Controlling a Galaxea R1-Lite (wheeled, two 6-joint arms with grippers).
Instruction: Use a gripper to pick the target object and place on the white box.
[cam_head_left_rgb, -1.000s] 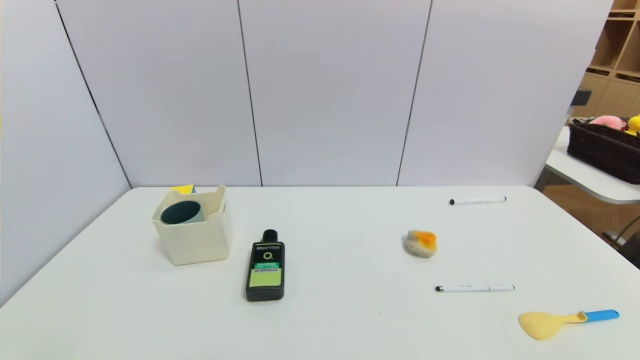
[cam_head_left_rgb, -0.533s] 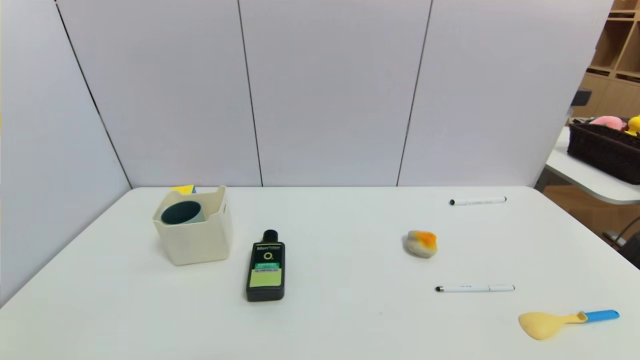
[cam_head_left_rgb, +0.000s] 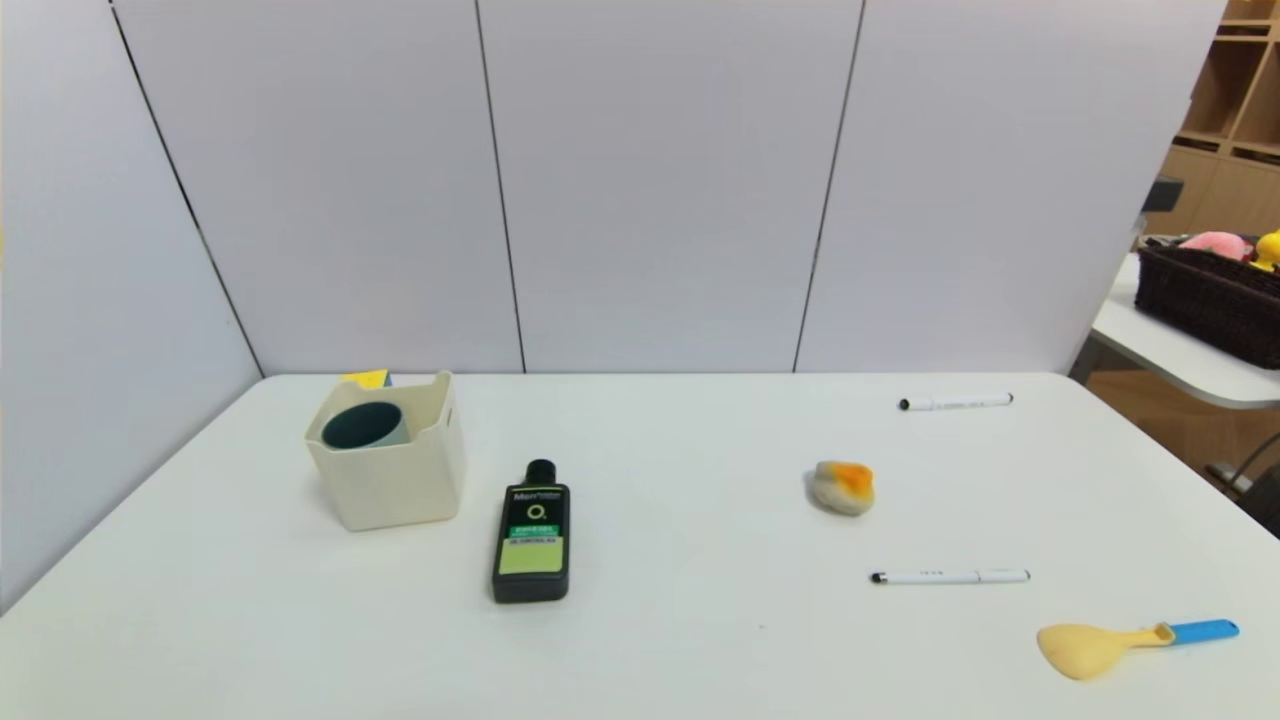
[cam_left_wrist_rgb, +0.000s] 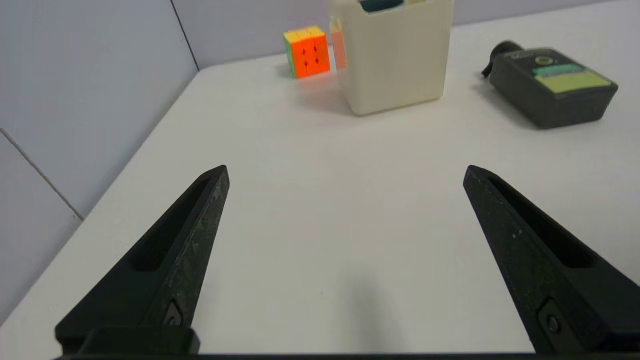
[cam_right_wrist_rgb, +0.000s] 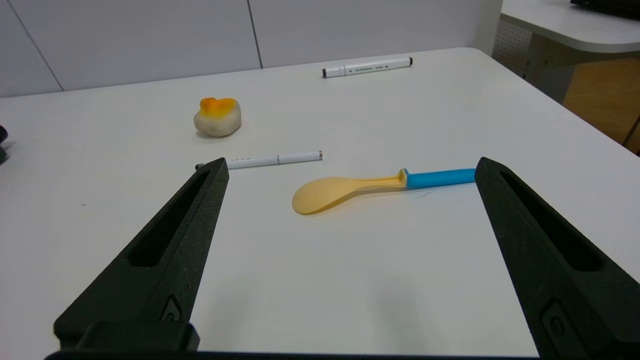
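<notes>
two grippers are visible only in their own wrist views; neither appears in the head view. left gripper (cam_left_wrist_rgb: 345, 170): fingers spread wide, nothing between them, above bare table (cam_head_left_rgb: 700, 650) near the left edge, pointing toward the box. right gripper (cam_right_wrist_rgb: 350, 165): fingers spread wide, nothing between them, above the table's right side, with the spoon (cam_right_wrist_rgb: 370, 186) ahead.

cup (cam_head_left_rgb: 365, 426): blue-grey, upright, inside the cream-white box (cam_head_left_rgb: 390, 480), its rim just below the box rim. the box stands on the table's far left. a colour cube (cam_left_wrist_rgb: 306, 51) sits just behind the box, near the wall.

bottle (cam_head_left_rgb: 532, 540): black with green label, lying flat, just right of the box, not touching it.

right half of table: a white and orange lump (cam_head_left_rgb: 842, 487), a far marker (cam_head_left_rgb: 955, 402), a near pen (cam_head_left_rgb: 948, 577), and the yellow spoon with blue handle near the front right corner, all apart from one another.
</notes>
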